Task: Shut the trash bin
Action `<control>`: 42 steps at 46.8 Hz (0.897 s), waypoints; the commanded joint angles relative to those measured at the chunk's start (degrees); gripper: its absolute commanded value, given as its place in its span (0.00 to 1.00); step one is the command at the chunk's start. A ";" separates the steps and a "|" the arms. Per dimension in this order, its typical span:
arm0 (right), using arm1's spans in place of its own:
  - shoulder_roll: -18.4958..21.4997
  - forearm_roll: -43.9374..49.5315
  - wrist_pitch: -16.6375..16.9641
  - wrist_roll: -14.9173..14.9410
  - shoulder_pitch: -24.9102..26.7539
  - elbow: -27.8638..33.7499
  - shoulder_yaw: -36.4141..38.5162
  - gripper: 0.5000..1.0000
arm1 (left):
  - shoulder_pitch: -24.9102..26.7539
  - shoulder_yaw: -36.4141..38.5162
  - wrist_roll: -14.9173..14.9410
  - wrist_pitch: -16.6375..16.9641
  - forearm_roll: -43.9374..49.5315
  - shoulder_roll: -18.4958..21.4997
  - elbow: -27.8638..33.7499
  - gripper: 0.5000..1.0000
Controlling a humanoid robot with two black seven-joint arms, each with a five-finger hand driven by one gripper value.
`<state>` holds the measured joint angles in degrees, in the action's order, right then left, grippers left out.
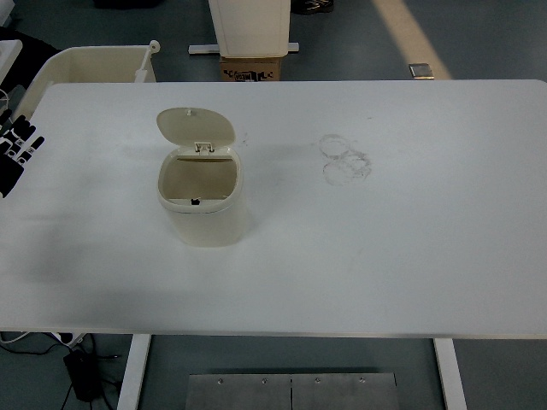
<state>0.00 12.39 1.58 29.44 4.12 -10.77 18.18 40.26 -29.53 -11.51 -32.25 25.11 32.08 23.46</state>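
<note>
Cream trash bin point(202, 201) upright on desk point(385, 256), lid point(196, 126) raised at far side. Left hand point(17, 149) at left edge, fingers spread, empty.

A cream trash bin point(202, 201) stood on the white desk point(385, 256), left of centre, its lid point(196, 126) tipped up and back. The left hand point(15, 154) rested at the desk's left edge, well apart from it, fingers loosely spread.

A white bench point(410, 256) fills most of the frame. A cream trash bin point(202, 201) stands on it left of centre, lid raised. Faint ring marks point(344, 159) lie right of centre.
</note>
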 commanded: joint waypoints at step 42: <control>0.00 0.00 0.00 0.00 -0.07 -0.04 -0.07 0.98 | 4.30 0.53 0.70 22.75 -1.29 15.64 31.90 1.00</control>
<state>-0.01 12.42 1.58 29.44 4.05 -10.80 18.12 43.35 -29.06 -10.89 -10.53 23.81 46.28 52.51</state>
